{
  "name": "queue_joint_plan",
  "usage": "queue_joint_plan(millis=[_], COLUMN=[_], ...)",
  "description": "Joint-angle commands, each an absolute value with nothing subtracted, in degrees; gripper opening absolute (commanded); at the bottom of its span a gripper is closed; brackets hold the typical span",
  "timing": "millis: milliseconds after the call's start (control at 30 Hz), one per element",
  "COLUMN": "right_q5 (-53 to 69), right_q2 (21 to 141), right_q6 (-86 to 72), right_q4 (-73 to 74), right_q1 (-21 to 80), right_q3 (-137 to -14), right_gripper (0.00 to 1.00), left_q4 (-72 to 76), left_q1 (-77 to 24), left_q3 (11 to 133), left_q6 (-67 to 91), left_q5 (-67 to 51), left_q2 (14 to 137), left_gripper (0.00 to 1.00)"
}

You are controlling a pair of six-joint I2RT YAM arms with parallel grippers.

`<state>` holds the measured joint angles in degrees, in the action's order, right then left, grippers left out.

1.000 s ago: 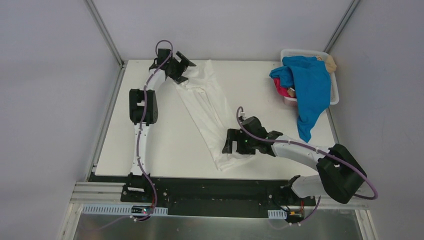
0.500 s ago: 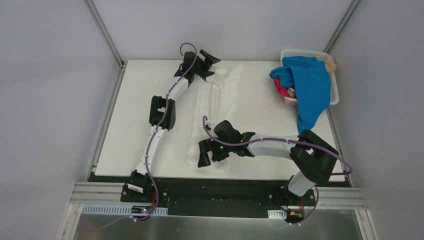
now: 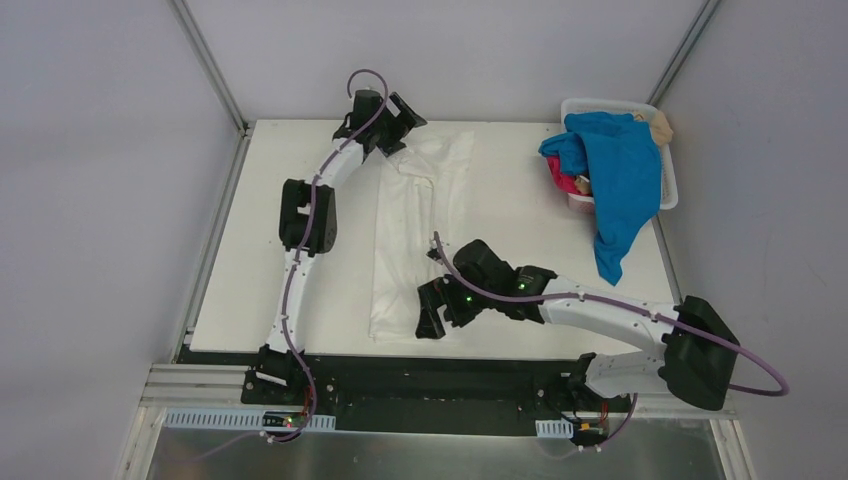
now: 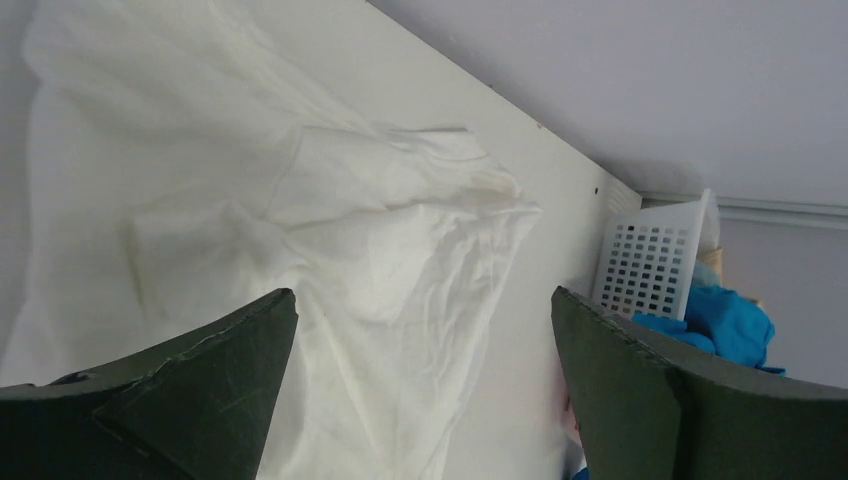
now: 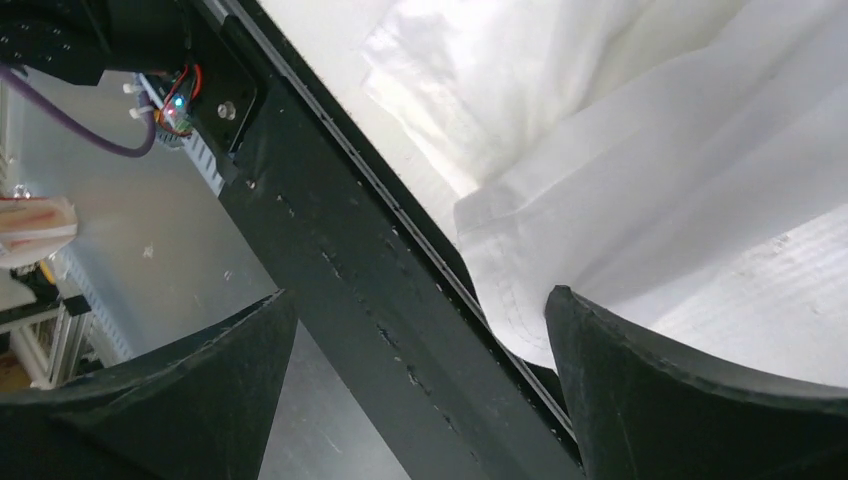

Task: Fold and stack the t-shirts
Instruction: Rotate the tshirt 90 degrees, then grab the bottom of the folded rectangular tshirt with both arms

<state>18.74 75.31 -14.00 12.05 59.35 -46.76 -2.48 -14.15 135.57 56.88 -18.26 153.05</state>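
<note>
A white t-shirt (image 3: 415,235) lies in a long, creased strip down the middle of the table. My left gripper (image 3: 395,125) hovers open over its far end, and the cloth (image 4: 350,230) shows between the spread fingers with nothing held. Open as well, my right gripper (image 3: 431,312) is at the shirt's near end, above the hem (image 5: 620,150) and the table's front rail (image 5: 350,270). A bright blue t-shirt (image 3: 625,175) drapes over the basket's front wall onto the table. A magenta-pink one (image 3: 563,183) and a tan one (image 3: 660,124) peek out of the basket.
The white slotted basket (image 3: 601,104) stands at the far right corner, and its wall (image 4: 650,265) is also in the left wrist view. Grey enclosure walls and metal posts border the table. The black front rail (image 3: 430,365) carries both arm bases.
The white shirt has swung from a slant to nearly straight. My left gripper moved right along the far edge. My right gripper moved left along the near edge.
</note>
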Motion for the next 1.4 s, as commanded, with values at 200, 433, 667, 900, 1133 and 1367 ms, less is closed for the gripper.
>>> queue_joint_plan(millis=[200,433,667,900,1133,1367], right_q5=[13.8,4.5,-4.7,-1.7,-0.5,4.8], right_q2=[69.3,66.2,64.0,64.1,64.9,67.7], right_q6=[-20.4,-25.8,-35.1,-40.9,-43.7,-45.9], right_q4=[18.0,18.8,21.7,15.5,12.1,8.9], right_q1=[59.7,59.8,59.3,57.2,56.5,56.4], right_q3=[-43.6,-42.3,-39.5,-34.1,-30.7,-28.6], right_gripper=[0.98,0.99,0.99,0.99,0.95,0.74], left_q4=[-11.8,-16.7,-17.8,-19.2,-22.0,-22.3], left_q1=[-13.3,-13.3,-15.6,-24.1,-30.1,-33.6], left_q3=[128.4,124.6,90.6,53.3,34.8,25.1], left_q6=[41.6,39.6,36.0,43.7,49.7,54.9], left_q5=[-18.4,-23.2,-14.4,1.3,-7.2,-13.9], left_q2=[134.0,129.9,102.2,72.5,56.4,54.5], left_gripper=[0.99,0.99,0.99,0.99,0.99,0.85])
